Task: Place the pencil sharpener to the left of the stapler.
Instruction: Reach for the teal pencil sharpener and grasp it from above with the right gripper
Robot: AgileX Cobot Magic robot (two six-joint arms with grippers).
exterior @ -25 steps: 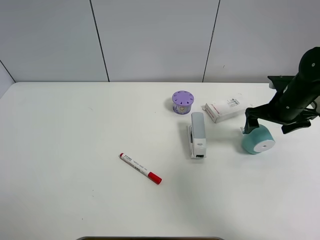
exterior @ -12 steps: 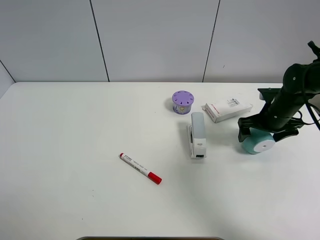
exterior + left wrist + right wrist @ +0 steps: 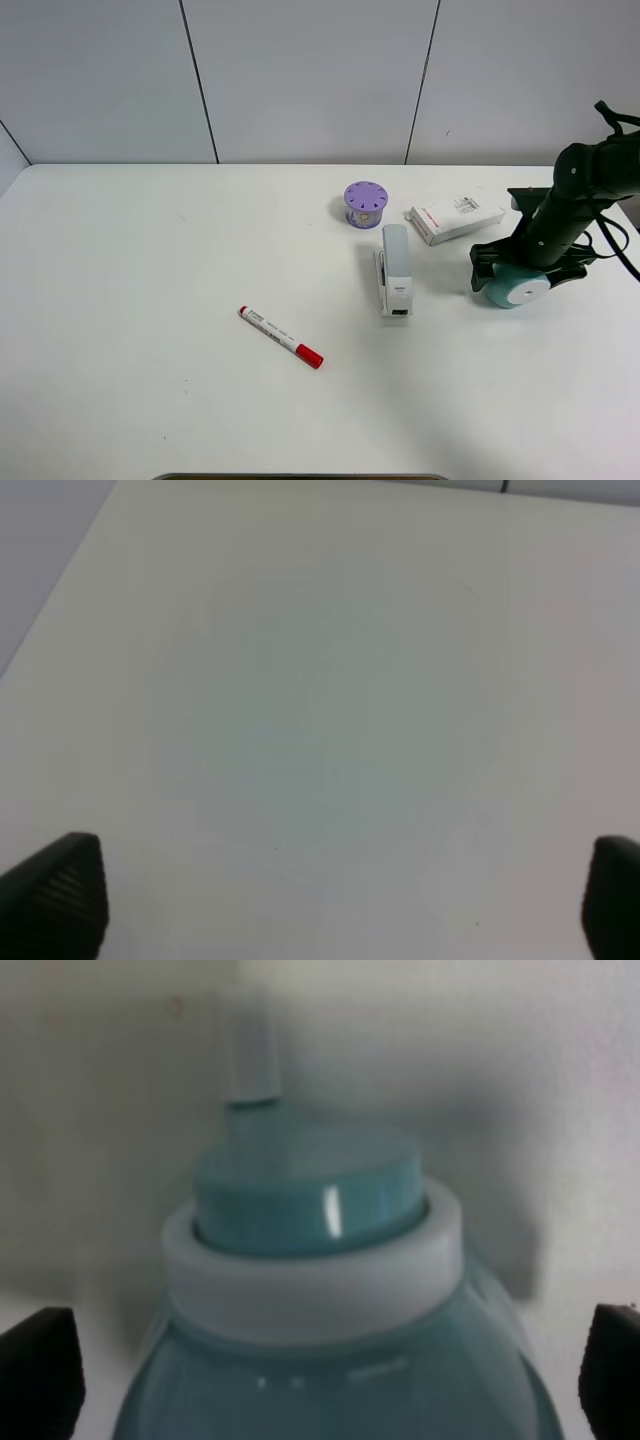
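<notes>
Stapler (image 3: 395, 268), purple cylinder (image 3: 365, 203) and white box (image 3: 455, 219) lie left of the pencil sharpener (image 3: 517, 288), which sits near the desk's (image 3: 150, 260) right edge. The right gripper (image 3: 520, 274), spread, straddles it, lower than before. Beyond the stapler is open desk, with a marker (image 3: 281, 337) well apart. The left gripper (image 3: 320, 890) is spread over bare desk.

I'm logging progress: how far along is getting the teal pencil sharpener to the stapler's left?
Done: nothing placed; the teal barrel-shaped plastic pencil sharpener lies right of the long grey-and-white stapler. In hand: the right gripper straddles the sharpener, jaws open, not yet closed. Remaining: grasp, lift, carry past the stapler, set down on its left. The left gripper hangs open over the white table.
</notes>
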